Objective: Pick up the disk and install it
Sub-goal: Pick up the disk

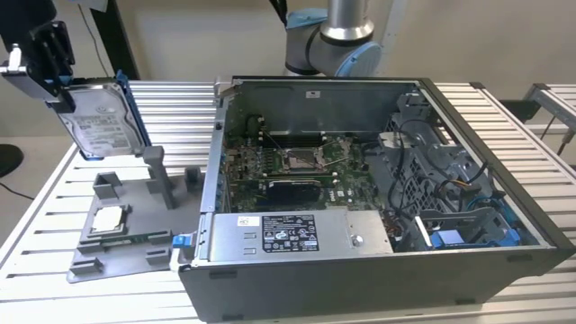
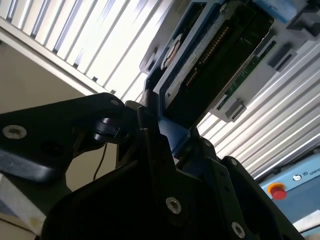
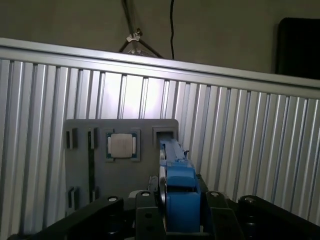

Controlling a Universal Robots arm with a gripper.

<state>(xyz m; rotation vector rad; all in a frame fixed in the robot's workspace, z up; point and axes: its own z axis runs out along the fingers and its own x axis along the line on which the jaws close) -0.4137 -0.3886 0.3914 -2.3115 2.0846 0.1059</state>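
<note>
While clamped narrowly on the disk [image 1: 101,125], appears at upper left of the exterior view as the end effector [image 1: 59,94], above the slatted aluminium counter [image 1: 32,270]. Holds the disk clear of the counter, tilted nearly upright, white label toward the camera, blue carrier frame along its edges.

Below the disk, toward lower left of the frame: grey fixture plate [image 1: 121,260] with upright posts, carrying a square CPU chip [image 1: 108,219] in a recess.

At centre and right of the frame: open computer case [image 1: 360,297], well apart from the disk, with motherboard [image 1: 297,162], labelled power supply [image 1: 297,233] along the near wall and a drive cage [image 1: 468,216] with blue parts at lower right.

Behind the case, at upper centre: robot arm [image 1: 338,40].

In the first wrist view: blue frame end of the disk [image 3: 180,192] between the dark fingers [image 3: 147,220], with fixture plate [image 3: 145,172] and CPU chip [image 3: 122,146] beyond.

In the second wrist view: disk [image 2: 210,60] shown from its circuit-board side.
</note>
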